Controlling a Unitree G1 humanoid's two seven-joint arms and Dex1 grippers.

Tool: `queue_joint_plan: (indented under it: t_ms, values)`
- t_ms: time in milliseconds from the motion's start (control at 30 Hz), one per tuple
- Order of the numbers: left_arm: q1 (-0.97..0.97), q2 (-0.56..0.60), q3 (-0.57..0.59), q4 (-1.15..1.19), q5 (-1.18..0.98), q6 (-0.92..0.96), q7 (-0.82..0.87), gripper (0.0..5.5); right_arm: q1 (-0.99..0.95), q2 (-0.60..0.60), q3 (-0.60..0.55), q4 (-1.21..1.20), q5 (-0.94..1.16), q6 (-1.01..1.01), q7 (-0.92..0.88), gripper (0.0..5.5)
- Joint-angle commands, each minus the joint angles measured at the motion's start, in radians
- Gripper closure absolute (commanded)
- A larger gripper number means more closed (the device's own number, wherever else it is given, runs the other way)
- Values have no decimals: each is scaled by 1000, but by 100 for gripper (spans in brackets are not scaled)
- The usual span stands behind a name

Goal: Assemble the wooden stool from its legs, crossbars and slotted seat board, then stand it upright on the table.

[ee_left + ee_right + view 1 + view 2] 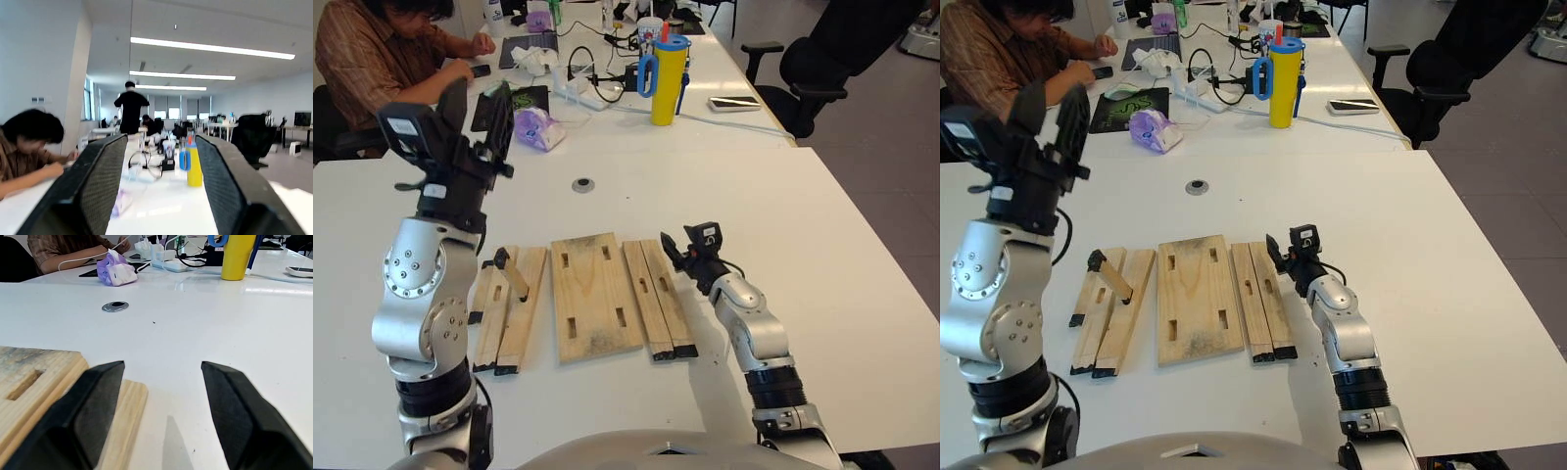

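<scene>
White tabletop [822, 245] fills the head camera's view. At centre the slotted seat board [597, 297] lies flat. At its nine o'clock lies the left leg pair [504, 323], with a crossbar [514, 277] standing tilted on it; at three o'clock, the right leg pair [659, 299]; at twelve o'clock, a grommet [582, 185]. Raised toward ten o'clock, the left gripper [478, 119] is spread and empty. Low at the right leg pair's far end sits the right gripper [674, 253].

Left wrist camera: jaws released, a yellow bottle [194, 164] standing far beyond them.

Right wrist camera: jaws apart, grasping nothing, one finger over a leg's end.
</scene>
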Motion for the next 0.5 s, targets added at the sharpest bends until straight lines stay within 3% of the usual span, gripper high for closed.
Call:
queue_joint_plan:
  t_ms: [33,500]
  values:
    - [347,27,-98,252,94,88,-51,293,9,8,4,-21,-6,5,-10,259]
    - [288,-19,-57,230,88,-28,-78,293,7,10,7,-2,-11,7,-10,259]
